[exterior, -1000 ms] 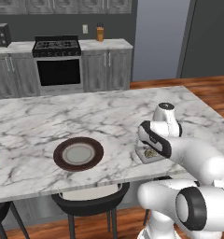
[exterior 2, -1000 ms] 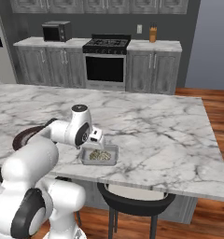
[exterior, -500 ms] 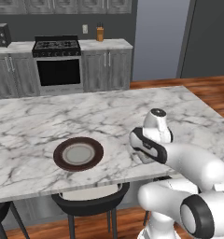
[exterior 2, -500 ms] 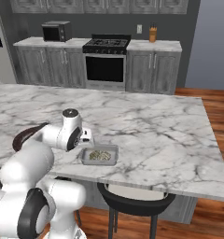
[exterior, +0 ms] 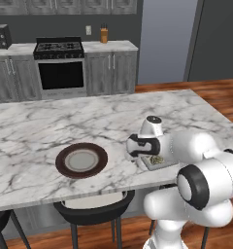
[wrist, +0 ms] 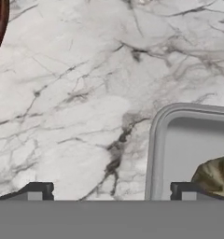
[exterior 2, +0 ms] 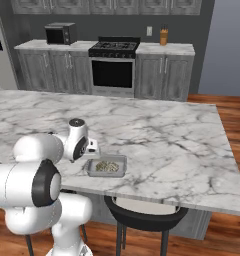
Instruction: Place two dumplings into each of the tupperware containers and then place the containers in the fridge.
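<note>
The gripper (wrist: 109, 191) hung low over the counter (exterior 2: 157, 130) with its fingers spread wide and nothing between them. Over the last second the hand had slid left off the container (exterior 2: 107, 167), so one fingertip (wrist: 186, 191) stood over its left rim and the other over bare marble. The container sat near the counter's near edge with dumplings (exterior 2: 106, 165) in it. That suggested nothing had just been dropped in, and the arm was still lining up over the container.
</note>
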Available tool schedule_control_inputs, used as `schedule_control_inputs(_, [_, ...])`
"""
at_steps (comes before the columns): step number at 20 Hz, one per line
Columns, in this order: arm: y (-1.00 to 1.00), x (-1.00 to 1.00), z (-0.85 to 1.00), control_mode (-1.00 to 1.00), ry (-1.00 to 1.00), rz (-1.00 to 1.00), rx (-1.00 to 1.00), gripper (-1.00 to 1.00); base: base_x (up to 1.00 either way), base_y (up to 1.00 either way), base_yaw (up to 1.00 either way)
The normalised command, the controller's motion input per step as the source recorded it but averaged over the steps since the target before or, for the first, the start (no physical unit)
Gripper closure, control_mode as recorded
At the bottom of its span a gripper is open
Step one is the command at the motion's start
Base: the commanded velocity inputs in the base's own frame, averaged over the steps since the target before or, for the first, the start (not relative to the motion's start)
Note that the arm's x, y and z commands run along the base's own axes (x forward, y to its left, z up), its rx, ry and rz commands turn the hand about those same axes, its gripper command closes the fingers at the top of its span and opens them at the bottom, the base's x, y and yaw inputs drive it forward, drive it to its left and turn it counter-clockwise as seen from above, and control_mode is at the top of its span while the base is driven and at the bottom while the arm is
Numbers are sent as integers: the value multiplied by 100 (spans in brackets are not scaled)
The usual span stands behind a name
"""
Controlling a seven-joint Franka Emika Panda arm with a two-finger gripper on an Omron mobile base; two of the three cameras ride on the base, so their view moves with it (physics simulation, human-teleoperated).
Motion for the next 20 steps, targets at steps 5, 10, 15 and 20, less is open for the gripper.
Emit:
schedule_control_inputs(5, [-11, 11, -23, -100, 6, -5, 0, -100, 0, 0, 0])
schedule_control_inputs(10, [-11, 9, -34, -100, 4, -4, 0, -100, 0, 0, 0])
schedule_control_inputs(15, [-3, 10, -35, -100, 1, -3, 0, -100, 0, 0, 0])
schedule_control_inputs(20, [-1, 16, -39, -100, 4, -3, 0, -100, 0, 0, 0])
